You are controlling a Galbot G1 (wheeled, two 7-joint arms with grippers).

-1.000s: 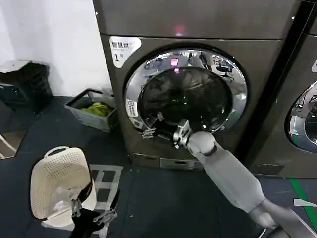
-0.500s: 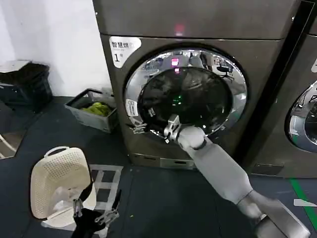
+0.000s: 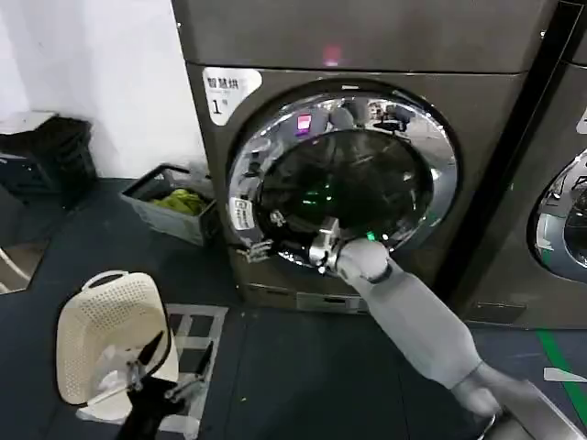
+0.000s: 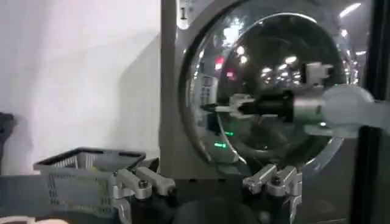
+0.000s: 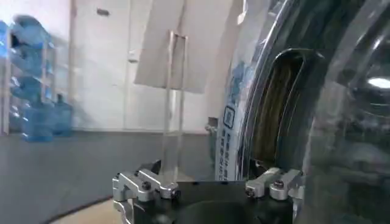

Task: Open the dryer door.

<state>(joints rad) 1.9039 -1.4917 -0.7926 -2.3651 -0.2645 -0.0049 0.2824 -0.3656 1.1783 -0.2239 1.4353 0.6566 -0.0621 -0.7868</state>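
1. Head view count: two machines, the dark grey dryer (image 3: pixel 367 55) and a neighbouring machine (image 3: pixel 559 211) at its right with its own chrome-rimmed door; one grey crate (image 3: pixel 170 203) with green stuff on the floor left of the dryer; one cream laundry basket (image 3: pixel 110 335) lying low left; two arms
2. Writing: white sticker (image 3: pixel 227 92) at the dryer's upper left, large "1" under a row of characters I can't make out; small white label on the door rim's left side, unreadable; pink light lit on the panel above the door
3. dryer door (image 3: pixel 344 179): front of the "1" machine, chrome rim, dark glass. Left edge stands slightly off the cabinet
4. right gripper (image 3: pixel 255 247): at the door's lower-left rim, arm reaching in from lower right. Right wrist view has the fingers (image 5: pixel 143 184) spread, rim edge just ahead; whether they actually hold it, cannot tell
5. left gripper (image 3: pixel 167 368): parked low beside the basket, fingers spread, nothing between them
6. Versus 0.5 s ago: door cracked open at the left and reflections shifted; right wrist sits a bit lower and further right; left gripper barely moved
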